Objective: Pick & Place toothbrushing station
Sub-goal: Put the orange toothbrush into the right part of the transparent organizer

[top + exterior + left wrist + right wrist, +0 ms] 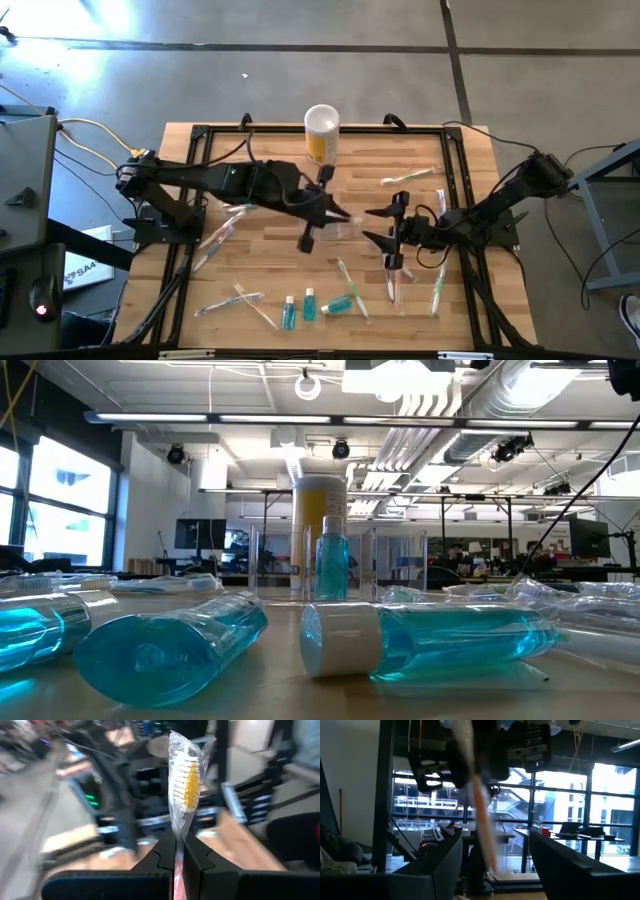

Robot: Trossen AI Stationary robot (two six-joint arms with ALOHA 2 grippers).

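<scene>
My left gripper (179, 837), over the table's middle (343, 215), is shut on a wrapped toothbrush (185, 775) with yellow and white bristles. Facing it from the right, my right gripper (372, 226) stands open (495, 835); the same toothbrush (477, 800) shows blurred in front of its fingers, apart from them as far as I can tell. The clear holder (398, 565) stands between the two grippers (350, 230). Other wrapped toothbrushes (405, 178) and teal tubes (310, 305) lie flat on the wooden table (470, 150); one tube (332, 565) stands upright. My left gripper pinches the toothbrush by its orange handle (178, 870) between its two fingers (160, 855), clear wrapper and all. The brush lies along the fingers, its bristle head (186, 780) sticking out past the fingertips. It is lifted clear of the table.
A yellow canister (321, 135) with a white top stands at the table's far middle. More toothbrushes lie at the near left (230, 300), left (215, 240) and near right (437, 290). A black frame (455, 170) rims the table. Tubes (440, 640) lie close to the low camera.
</scene>
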